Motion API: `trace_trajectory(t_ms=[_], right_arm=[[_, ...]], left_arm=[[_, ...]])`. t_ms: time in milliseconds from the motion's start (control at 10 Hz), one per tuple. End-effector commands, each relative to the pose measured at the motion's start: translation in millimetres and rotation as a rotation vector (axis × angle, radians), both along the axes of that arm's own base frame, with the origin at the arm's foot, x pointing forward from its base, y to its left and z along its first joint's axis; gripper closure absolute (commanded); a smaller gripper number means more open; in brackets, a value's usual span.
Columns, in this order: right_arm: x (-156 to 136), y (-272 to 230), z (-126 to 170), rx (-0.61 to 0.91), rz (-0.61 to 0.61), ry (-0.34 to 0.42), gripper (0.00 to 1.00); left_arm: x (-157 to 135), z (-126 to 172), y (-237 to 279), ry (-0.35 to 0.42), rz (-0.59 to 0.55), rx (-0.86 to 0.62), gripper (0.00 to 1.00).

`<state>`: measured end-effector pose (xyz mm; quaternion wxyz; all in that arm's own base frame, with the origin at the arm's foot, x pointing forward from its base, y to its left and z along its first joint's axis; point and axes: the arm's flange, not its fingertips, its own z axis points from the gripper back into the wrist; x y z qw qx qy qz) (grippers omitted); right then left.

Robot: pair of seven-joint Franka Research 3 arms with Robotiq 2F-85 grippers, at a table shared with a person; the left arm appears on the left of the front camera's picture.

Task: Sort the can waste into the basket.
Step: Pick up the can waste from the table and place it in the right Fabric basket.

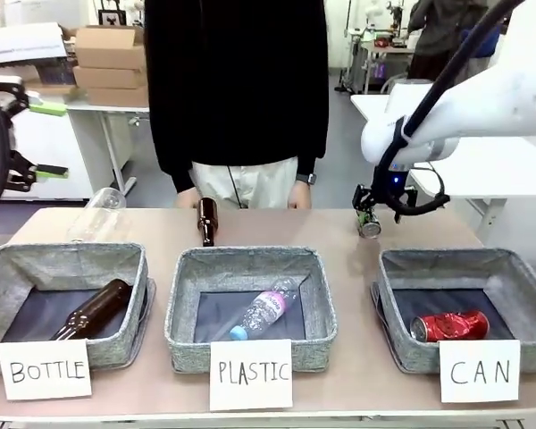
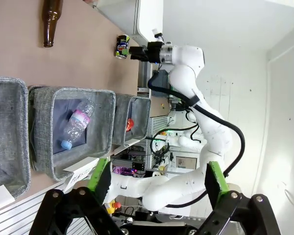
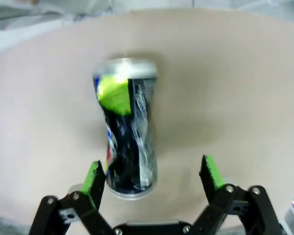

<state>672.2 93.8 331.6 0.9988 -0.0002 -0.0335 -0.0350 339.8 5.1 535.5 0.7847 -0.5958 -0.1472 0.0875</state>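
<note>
Nearest stand three grey woven-fabric rectangular baskets, each with a handwritten white paper sign. The basket signed "CAN" (image 1: 451,260) is on the robot's right. A crushed red metal can with white marks (image 1: 449,326) lies on its dark floor, its lower edge hidden behind the sign.

The second of the two cans, a dented dark can with silver ends and a yellow-green patch (image 3: 130,132), seems to lie on its side on the bare table beyond that basket. Its print is too blurred to read. The right gripper (image 3: 151,170) is wide open around it, gripping nothing. One green pad is just beside the can's side; I cannot tell if it touches.

The left gripper (image 2: 157,171) hangs wide open and empty, well away.

There are two brown glass bottles and two clear plastic bottles, one of each in a basket and one on the far tabletop.
</note>
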Motion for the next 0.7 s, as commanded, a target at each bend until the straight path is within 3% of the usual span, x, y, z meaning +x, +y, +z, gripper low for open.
trace_trajectory(t_ms=[0,600], right_arm=[[11.1,6.4,7.2,0.031,-0.025,-0.024,0.00],[10.8,10.1,-11.2,0.028,-0.043,-0.017,0.00]], left_arm=[[0.1,3.4,-1.1,-0.003,-0.002,-0.023,0.00],[0.1,3.4,-1.1,-0.003,-0.002,-0.023,0.00]])
